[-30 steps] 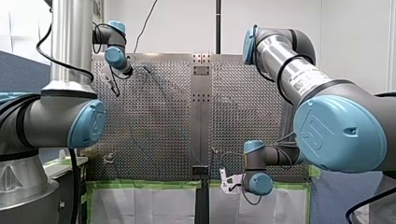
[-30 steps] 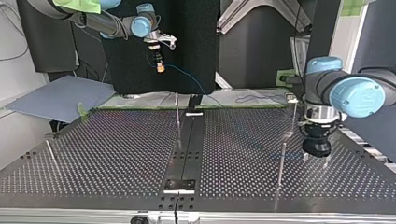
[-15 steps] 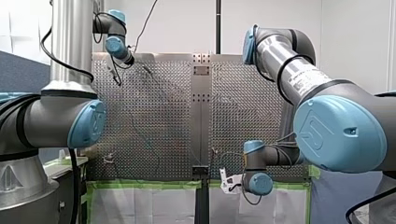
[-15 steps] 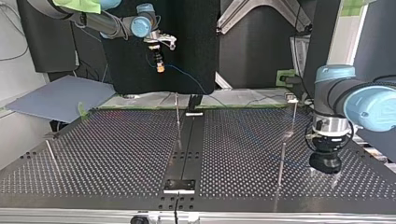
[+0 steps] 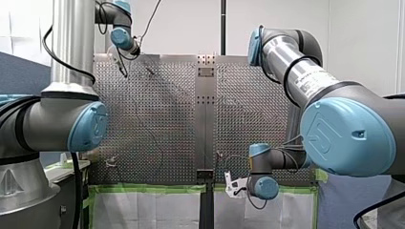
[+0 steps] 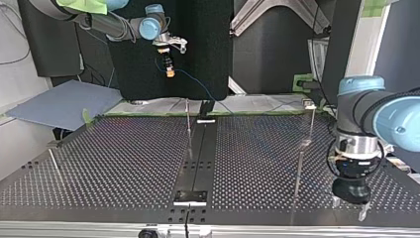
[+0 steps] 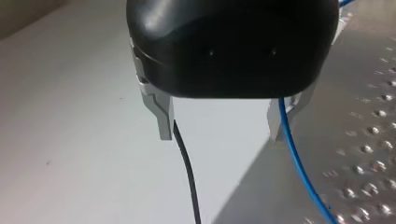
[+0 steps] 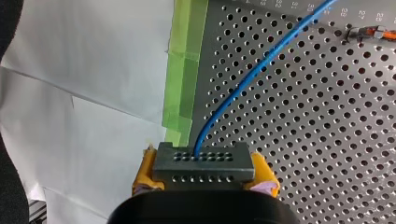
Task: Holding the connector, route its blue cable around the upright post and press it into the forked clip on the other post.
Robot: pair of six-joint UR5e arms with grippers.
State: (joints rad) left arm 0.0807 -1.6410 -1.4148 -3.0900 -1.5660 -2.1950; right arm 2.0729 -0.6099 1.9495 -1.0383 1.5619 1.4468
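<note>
Fingers point(image 8: 145, 173) of right gripper point(image 8: 204, 176), yellow-padded, clamped on both ends of dark grey connector point(image 8: 204, 161) in right wrist view. Blue cable point(image 8: 243, 81) out of connector's holed face, then off across perforated table point(image 8: 303, 140) toward small orange-tipped part point(image 8: 373, 32) far ahead. Green tape point(image 8: 184, 70) along table edge, white sheet point(image 8: 84, 70) beyond it.

Left wrist view: metal fingers point(image 7: 161, 114) of black left gripper point(image 7: 220, 128) apart, nothing btw them. Blue cable point(image 7: 301, 175) crossing one fingertip; can't tell if touching. Black cable point(image 7: 187, 177) running on from beside the other fingertip.

Top view: right gripper point(image 6: 170, 69) high behind table's far edge, left of centre, pointing down. Blue cable point(image 6: 198, 87) sagging from it down to that edge. Left gripper point(image 6: 349, 206) low over table point(image 6: 124, 163) at view's right, near front edge, fingers point(image 6: 336, 201) apart. Centre post point(image 6: 188, 129) well apart from it; two thin posts point(image 6: 298, 171) nearer, btw it and centre. Forked clip too small to make out.

Front view: left arm's wrist point(image 5: 122, 37) at table's far end, view's upper left. Right arm's wrist point(image 5: 262, 183) at near edge by green tape point(image 5: 143, 188). Fingers not readable here.
</note>
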